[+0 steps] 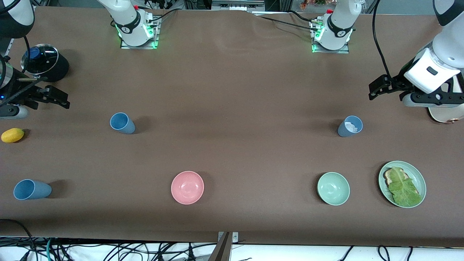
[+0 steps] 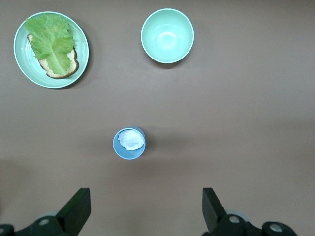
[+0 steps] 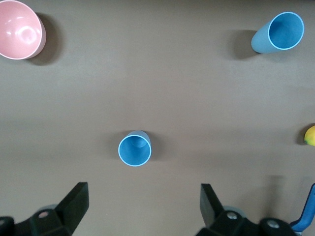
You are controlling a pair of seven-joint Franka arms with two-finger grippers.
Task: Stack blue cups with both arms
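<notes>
Overhead, hovering with jaws spread wide and empty: left gripper (image 1: pixel 377 90) above bare worktop (image 1: pixel 232 90) at the left arm's end, right gripper (image 1: pixel 58 98) likewise released above the right arm's end, neither touching anything.

Just nearer the front camera than the left gripper, standing upright: paler blue cup (image 1: pixel 350 126) with something white and crumpled inside (image 2: pixel 131 139). Near the right gripper, upright and empty: brighter blue cup (image 1: pixel 122 123). Well nearer the camera at the right arm's end: third blue cup (image 1: pixel 31 189), apparently upright too.

Farther out: pink bowl (image 1: pixel 187 187), mint-green bowl (image 1: pixel 333 188), green plate (image 1: pixel 420 177) carrying bread and lettuce, yellow lemon-like fruit (image 1: pixel 12 135), lidded black pot (image 1: pixel 45 62).

Likely risks: white wad blocking a clean nest or spilling on lift; tapered walls slipping from a high pinch; wide jaws clipping a rim on descent and toppling a cup; both arms crowding mid-worktop at the stack; confusion over which of three cups to take.
</notes>
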